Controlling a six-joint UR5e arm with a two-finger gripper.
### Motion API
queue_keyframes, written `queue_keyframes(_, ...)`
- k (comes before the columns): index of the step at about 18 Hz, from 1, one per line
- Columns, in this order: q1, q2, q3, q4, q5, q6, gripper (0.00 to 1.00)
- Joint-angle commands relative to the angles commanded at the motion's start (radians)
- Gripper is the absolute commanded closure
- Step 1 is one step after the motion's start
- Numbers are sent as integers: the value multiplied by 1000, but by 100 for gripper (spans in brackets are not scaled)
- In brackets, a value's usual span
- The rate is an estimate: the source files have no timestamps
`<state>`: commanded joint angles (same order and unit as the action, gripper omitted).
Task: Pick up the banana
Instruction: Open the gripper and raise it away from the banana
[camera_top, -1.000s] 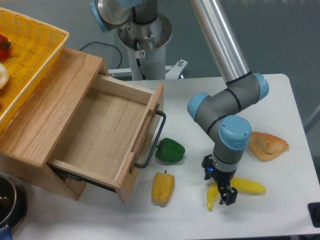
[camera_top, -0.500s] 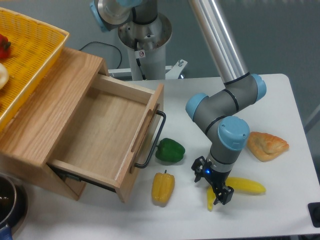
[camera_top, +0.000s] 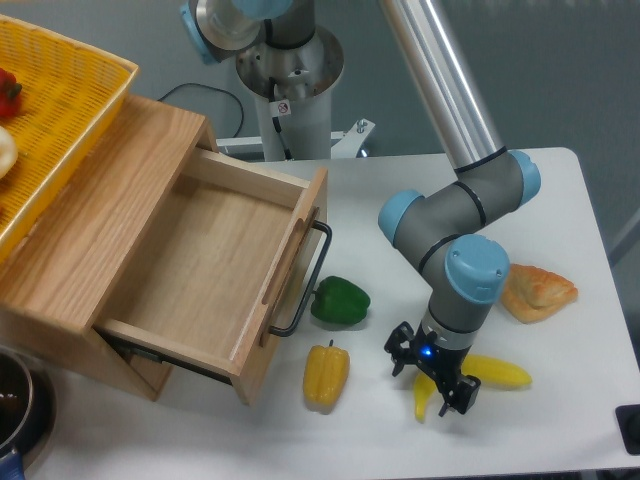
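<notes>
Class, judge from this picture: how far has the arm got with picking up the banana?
Done: the gripper has reached the banana and sits over its bend. In hand: the fingers look spread on either side of it, not yet closed. Left: closing on the banana and lifting it, since it lies on the white table, near the yellow pepper and the pastry.

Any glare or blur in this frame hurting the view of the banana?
Fixed camera: sharp, evenly lit, soft shadows only. The banana has mild gloss, no washout. The gripper covers its middle, not glare.
</notes>
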<state>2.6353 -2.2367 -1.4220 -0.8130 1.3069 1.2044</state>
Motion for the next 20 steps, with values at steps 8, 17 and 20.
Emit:
queue_keyframes(8, 35, 65, -18, -2, 227, -121, 0)
queue_keyframes(17, 83, 65, -66, -11, 410, -141, 0)
queue_keyframes(20, 88, 51, -66, -9, 402, -119, 0)
